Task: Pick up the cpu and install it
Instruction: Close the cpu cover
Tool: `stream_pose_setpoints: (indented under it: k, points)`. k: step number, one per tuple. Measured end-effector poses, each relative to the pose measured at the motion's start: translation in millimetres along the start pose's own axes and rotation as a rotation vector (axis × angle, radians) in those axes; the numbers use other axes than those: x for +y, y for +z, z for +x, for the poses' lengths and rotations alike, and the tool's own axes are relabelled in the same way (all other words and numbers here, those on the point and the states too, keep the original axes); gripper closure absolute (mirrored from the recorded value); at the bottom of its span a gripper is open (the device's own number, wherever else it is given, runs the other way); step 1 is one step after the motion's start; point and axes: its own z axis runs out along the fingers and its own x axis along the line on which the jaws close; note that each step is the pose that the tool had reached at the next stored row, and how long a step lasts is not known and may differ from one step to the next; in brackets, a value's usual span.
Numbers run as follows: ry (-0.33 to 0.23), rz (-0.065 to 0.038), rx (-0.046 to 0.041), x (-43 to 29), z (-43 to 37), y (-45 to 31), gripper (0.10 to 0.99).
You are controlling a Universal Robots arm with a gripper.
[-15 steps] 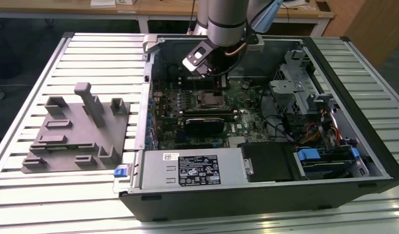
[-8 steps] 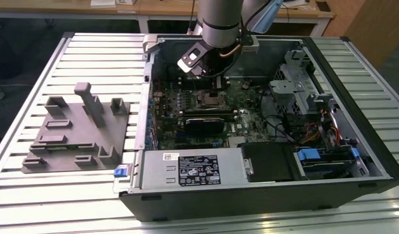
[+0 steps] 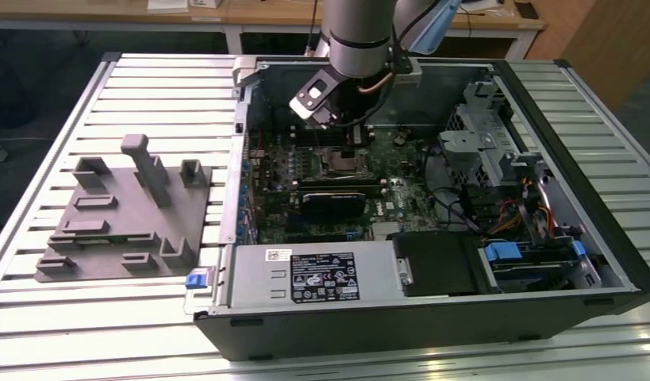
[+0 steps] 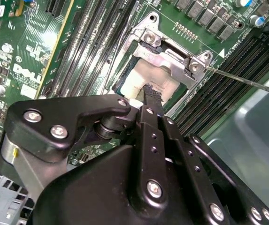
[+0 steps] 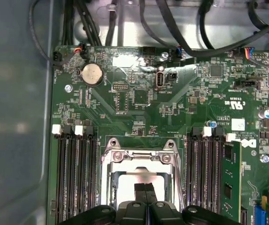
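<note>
The closed hand [image 5: 146, 187] covers part of the cpu [image 5: 122, 187] in its socket [image 5: 139, 158].

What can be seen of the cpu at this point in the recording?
The cpu is a small flat square with a pale silver metal top. It lies level inside the metal-framed socket on the green motherboard, between rows of dark memory slots. The gripper, fingers together, stands over its middle and hides part of it. Whether the tips touch it cannot be told.
</note>
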Motion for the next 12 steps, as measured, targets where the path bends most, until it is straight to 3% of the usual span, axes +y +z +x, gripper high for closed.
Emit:
stream_pose_setpoints:
  k: [12]
  points:
    - [-0.12, 0.002, 0.004, 0.0, 0.0, 0.1, 0.98]
